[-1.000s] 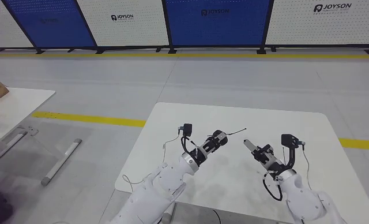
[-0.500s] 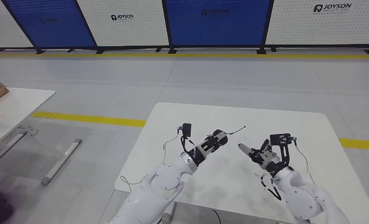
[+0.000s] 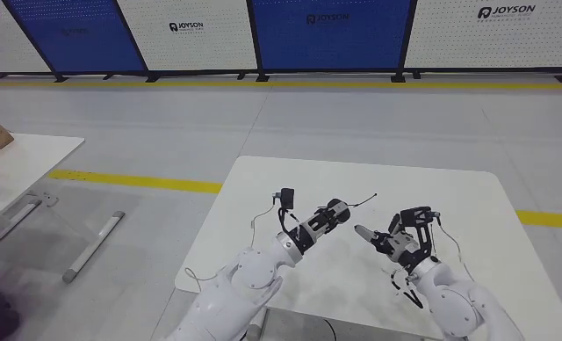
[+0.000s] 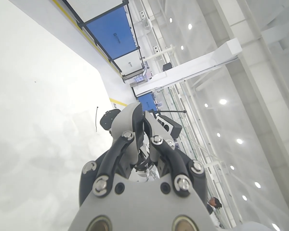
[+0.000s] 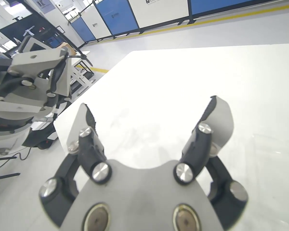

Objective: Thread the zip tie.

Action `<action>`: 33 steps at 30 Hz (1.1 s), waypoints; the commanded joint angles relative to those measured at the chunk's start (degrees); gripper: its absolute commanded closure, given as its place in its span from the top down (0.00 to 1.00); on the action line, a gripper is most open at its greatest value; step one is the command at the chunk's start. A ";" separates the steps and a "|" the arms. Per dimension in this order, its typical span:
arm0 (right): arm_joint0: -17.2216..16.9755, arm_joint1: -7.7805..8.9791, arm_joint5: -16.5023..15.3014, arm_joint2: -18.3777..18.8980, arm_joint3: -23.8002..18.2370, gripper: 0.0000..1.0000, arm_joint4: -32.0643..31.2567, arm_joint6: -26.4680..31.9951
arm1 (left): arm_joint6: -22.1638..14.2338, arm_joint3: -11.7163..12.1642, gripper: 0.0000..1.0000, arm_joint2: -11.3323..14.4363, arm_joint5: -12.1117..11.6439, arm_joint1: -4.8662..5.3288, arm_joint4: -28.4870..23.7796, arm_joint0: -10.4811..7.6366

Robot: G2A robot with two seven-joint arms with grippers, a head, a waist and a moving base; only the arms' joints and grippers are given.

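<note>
Top view, table: the white table (image 3: 439, 187) had round corners; its top looked smooth and flat.
Top view, room: the grey floor (image 3: 176, 121) had yellow lines (image 3: 132, 180) on it; blue and white wall panels (image 3: 329, 29) stood in a row at the far side; a second white table (image 3: 35, 156) stood off to the left.
Top view, left gripper: the left gripper (image 3: 338, 206) was over the middle of the table; it was pinched on the black zip tie (image 3: 362, 199); the thin end of the tie stuck out to the right and a bit away from the robot.
Top view, right gripper: the right gripper (image 3: 363, 232) was near the left one and pointed toward it; it did not touch the tie.
Left wrist view, gripper: the two fingers (image 4: 132, 118) were pressed together at the tips; the zip tie stuck out past them as a thin black line with a small knob at its end.
Left wrist view, room: the white table top was on one side; past it was a high roof with round lights (image 4: 222, 101) and white beams (image 4: 207, 66).
Right wrist view, gripper: its two fingers (image 5: 219, 111) were spread wide apart; nothing was between them; the white table top lay under them.
Right wrist view, room: the left gripper was close by; behind the table were the grey floor, a yellow line and the blue and white panels.
</note>
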 commanded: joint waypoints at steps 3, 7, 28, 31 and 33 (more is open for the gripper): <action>0.00 -0.05 0.12 -0.14 0.10 1.00 -0.11 -0.81 | 0.30 -0.05 0.00 0.26 0.28 -0.06 -0.04 0.07; -0.01 -0.49 1.86 -1.69 -0.49 1.00 0.29 -3.80 | 0.43 0.20 0.00 1.46 0.52 -0.29 0.42 -0.39; 0.45 -0.91 2.16 -3.14 -0.63 0.15 -1.30 -5.98 | 0.54 1.23 0.00 2.50 0.33 -0.61 1.34 -1.41; 0.46 -0.94 1.75 -3.24 -0.65 0.16 -0.94 -5.97 | 0.54 1.30 0.00 2.60 0.33 -0.63 1.45 -1.43; 0.49 -0.96 1.57 -3.35 -0.66 0.18 -0.88 -5.71 | 0.53 1.35 0.00 2.64 0.36 -0.65 1.47 -1.45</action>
